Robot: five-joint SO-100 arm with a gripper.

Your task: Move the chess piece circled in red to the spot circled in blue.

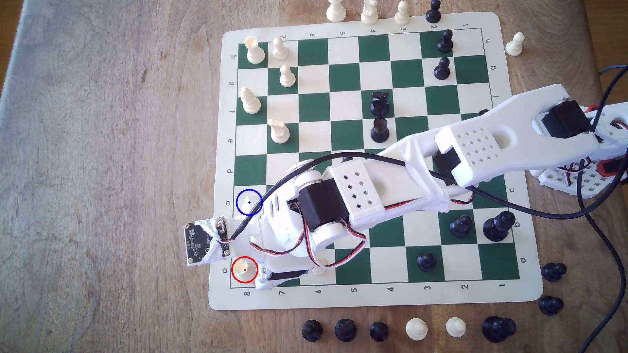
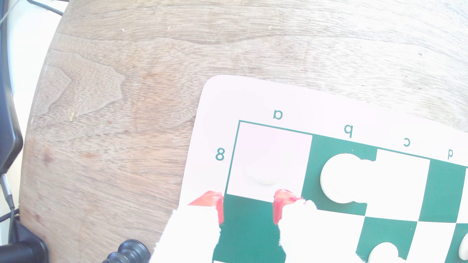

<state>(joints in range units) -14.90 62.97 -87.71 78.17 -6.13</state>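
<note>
My gripper (image 2: pixel 248 210) is partly open, with nothing between its two red tips (image 2: pixel 219 207). In the wrist view the tips sit over the green square just beside the corner square, and the gap between them points at the rook (image 2: pixel 266 174). So I think I am about to grab it.

To do this well, I should slide forward slowly until the rook's thin middle is right between my tips. Then I should squeeze gently and lift straight up. If I come in crooked, one tip could bump the rook and knock it over. A round white pawn (image 2: pixel 339 178) stands on the next green square, so I must not swing that way.

The rook (image 1: pixel 244 270) is small and cream-white, with a hollow top like a little cup. It stands up straight on the corner square of the board (image 1: pixel 373 298), inside the red ring. In the wrist view it is very pale and hard to see against its light square.

The blue spot (image 1: pixel 249 202) is a cream square two squares along the same edge, with no piece on it.
</note>
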